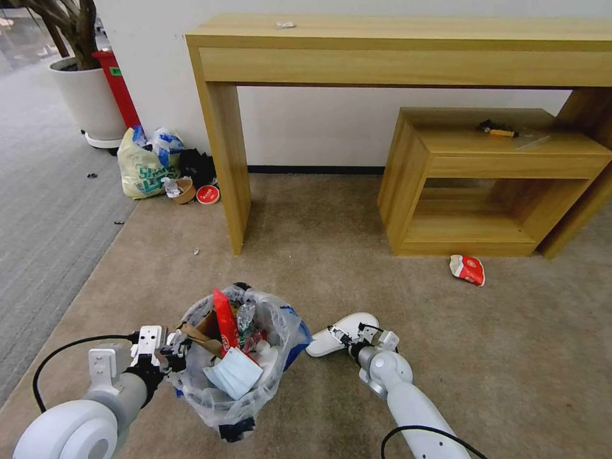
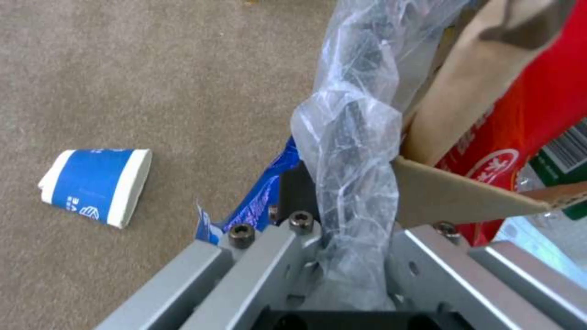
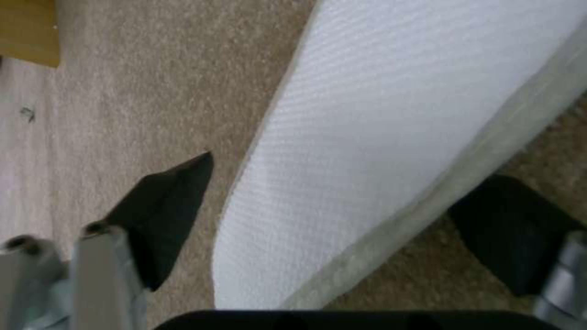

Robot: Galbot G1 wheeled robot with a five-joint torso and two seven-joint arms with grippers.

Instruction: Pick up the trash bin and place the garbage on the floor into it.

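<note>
The left gripper (image 1: 175, 349) was clamped on the bag-lined rim of the trash bin (image 1: 237, 408), holding it just above the floor (image 1: 319, 236), and that bin was crammed with cardboard (image 1: 203, 331), a red wrapper (image 1: 224, 322) and white scraps. Over on the right, the right gripper (image 1: 347, 336) was down at the carpet with its fingers (image 3: 162, 220) spread either side of a white foam insole (image 1: 338, 333), not closed on it. A blue-white cup (image 2: 98, 185) lay on the carpet beside the bin, and a red-and-white wrapper (image 1: 467, 269) sat well apart by the low wooden shelf (image 1: 484, 185).
</note>
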